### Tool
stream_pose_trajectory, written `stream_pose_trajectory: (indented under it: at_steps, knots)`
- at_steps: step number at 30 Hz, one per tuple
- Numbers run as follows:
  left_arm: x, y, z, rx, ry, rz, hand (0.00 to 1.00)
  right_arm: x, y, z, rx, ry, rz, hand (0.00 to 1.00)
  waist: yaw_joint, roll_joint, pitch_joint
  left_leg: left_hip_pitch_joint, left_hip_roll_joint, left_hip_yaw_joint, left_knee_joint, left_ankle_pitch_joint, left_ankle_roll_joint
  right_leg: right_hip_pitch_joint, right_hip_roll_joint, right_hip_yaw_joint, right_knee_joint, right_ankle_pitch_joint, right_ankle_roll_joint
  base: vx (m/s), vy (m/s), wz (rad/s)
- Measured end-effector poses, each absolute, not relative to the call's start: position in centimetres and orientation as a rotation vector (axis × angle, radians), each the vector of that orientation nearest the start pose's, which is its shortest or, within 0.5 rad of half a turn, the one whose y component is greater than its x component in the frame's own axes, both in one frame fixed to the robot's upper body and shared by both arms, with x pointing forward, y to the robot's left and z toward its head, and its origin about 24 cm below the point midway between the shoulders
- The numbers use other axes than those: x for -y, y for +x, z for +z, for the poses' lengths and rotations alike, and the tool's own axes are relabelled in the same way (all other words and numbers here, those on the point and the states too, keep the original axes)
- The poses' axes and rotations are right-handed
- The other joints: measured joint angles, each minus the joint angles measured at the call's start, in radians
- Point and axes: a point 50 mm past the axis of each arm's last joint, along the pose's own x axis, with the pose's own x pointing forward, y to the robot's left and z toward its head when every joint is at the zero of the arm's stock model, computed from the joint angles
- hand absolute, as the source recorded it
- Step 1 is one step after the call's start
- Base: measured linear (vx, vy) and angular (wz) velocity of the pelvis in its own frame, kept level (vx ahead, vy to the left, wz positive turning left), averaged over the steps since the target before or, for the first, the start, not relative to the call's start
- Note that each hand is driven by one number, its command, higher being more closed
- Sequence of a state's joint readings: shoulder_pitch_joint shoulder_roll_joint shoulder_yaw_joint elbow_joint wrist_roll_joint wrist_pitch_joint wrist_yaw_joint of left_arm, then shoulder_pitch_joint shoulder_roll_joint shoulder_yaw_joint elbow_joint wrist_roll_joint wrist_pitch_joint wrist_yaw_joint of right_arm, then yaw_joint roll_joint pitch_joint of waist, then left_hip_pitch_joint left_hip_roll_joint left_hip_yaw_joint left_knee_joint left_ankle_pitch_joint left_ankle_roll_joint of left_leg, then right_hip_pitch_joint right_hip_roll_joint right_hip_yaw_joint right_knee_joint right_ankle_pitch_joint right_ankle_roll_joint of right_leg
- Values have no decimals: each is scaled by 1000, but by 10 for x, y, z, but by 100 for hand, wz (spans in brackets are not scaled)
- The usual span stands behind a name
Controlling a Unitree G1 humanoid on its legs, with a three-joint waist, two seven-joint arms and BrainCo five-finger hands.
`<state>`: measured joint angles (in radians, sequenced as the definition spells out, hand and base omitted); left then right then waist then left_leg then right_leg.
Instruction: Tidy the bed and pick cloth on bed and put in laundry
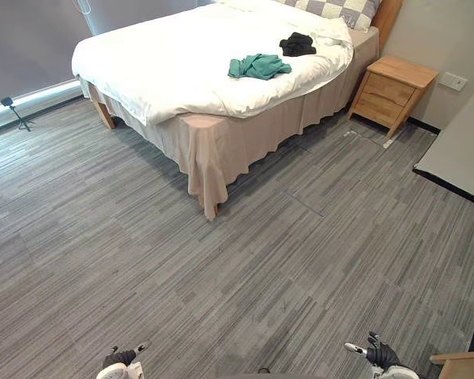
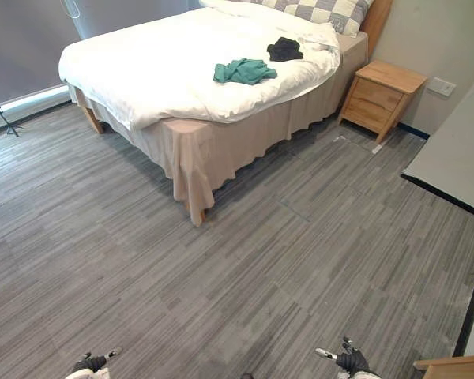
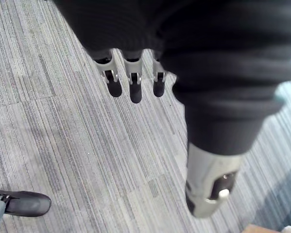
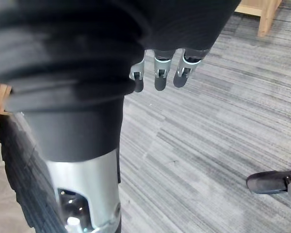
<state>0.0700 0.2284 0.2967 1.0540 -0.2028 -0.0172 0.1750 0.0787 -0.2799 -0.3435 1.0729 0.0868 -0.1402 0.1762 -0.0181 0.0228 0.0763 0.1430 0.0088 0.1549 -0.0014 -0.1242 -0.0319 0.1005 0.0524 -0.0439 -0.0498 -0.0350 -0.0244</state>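
I judge this is the approach step. The green cloth (image 1: 258, 66) and the black cloth (image 1: 298, 44), perhaps a garment, lie on the bed (image 1: 166, 55), well apart from the robot. The left hand (image 1: 120, 361) and right hand (image 1: 379, 355) hang empty, fingers relaxed. Next it must walk closer.

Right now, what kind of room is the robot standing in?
Most likely a bedroom: there is a big white bed, a checked pillow at its head, and a wooden nightstand beside it.
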Motion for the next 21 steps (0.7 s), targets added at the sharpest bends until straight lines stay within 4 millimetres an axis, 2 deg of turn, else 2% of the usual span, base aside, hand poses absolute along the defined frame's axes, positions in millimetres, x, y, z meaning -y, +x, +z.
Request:
stream_pose_trajectory:
  at_steps: [5, 21]
  knots:
    - [-282, 90, -140, -1008, -49, 677, 0, 292, 97, -132, -918, 54, -336, 0, 0, 9, -6, 0, 0, -2, 0, 0, 0, 3, 0, -3, -4, 1, 0, 0, 0, 0]
    - [-282, 90, -141, -1006, -66, 686, 0, 284, 98, -134, -908, 115, -285, 0, 0, -7, -19, 0, 0, 1, 0, 0, 0, 7, 0, 0, -25, 15, 3, -2, -2, 0]
